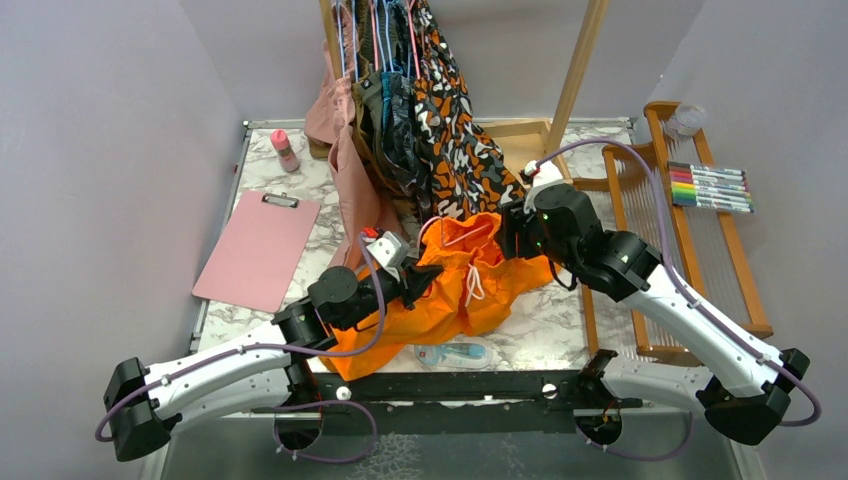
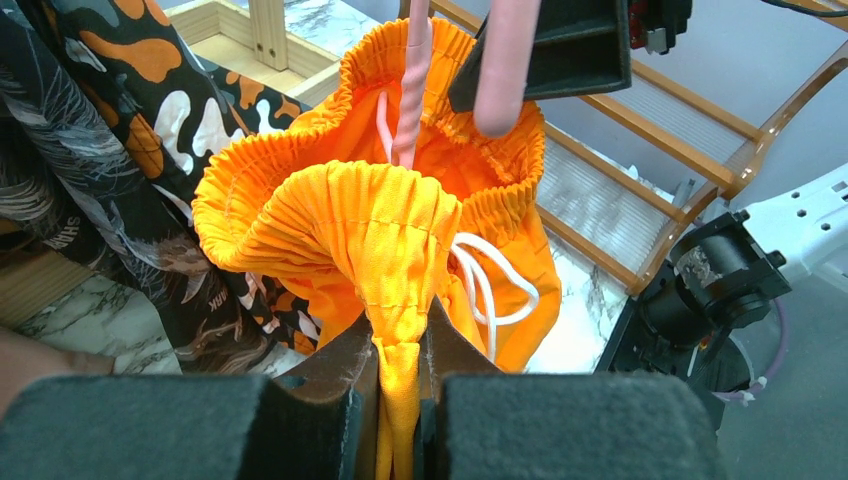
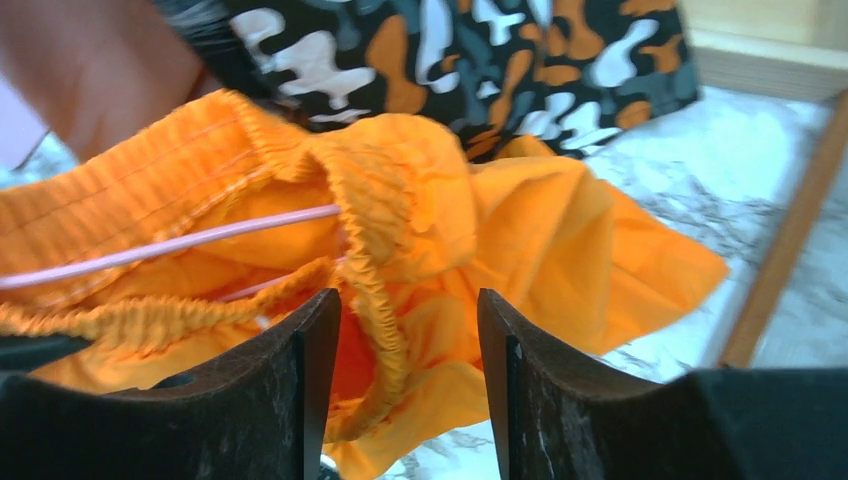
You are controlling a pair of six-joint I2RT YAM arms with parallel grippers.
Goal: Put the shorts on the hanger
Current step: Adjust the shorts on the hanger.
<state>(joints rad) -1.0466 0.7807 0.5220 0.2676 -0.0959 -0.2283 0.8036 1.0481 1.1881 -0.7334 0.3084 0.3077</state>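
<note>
The bright orange shorts (image 1: 470, 285) hang from my left gripper, waistband opened upward and white drawstring hanging. My left gripper (image 1: 425, 280) is shut on a pinched fold of the shorts (image 2: 370, 220); its jaws (image 2: 400, 335) squeeze the fabric. The pink wire hanger (image 1: 462, 238) sits partly inside the waistband; its twisted neck (image 2: 412, 90) rises out of the opening, and one wire (image 3: 170, 245) runs inside the shorts (image 3: 540, 240). My right gripper (image 1: 512, 240) is open at the right side of the shorts. The gathered waistband passes between its spread jaws (image 3: 408, 320), not clamped.
A rack at the back holds a blotch-patterned garment (image 1: 455, 140), dark garments and a dusty pink one (image 1: 345, 170). A pink clipboard (image 1: 258, 250) and pink bottle (image 1: 285, 150) lie left. A wooden slatted rack (image 1: 680, 240) with markers (image 1: 710, 187) stands right. A small clear-blue object (image 1: 450, 352) lies in front.
</note>
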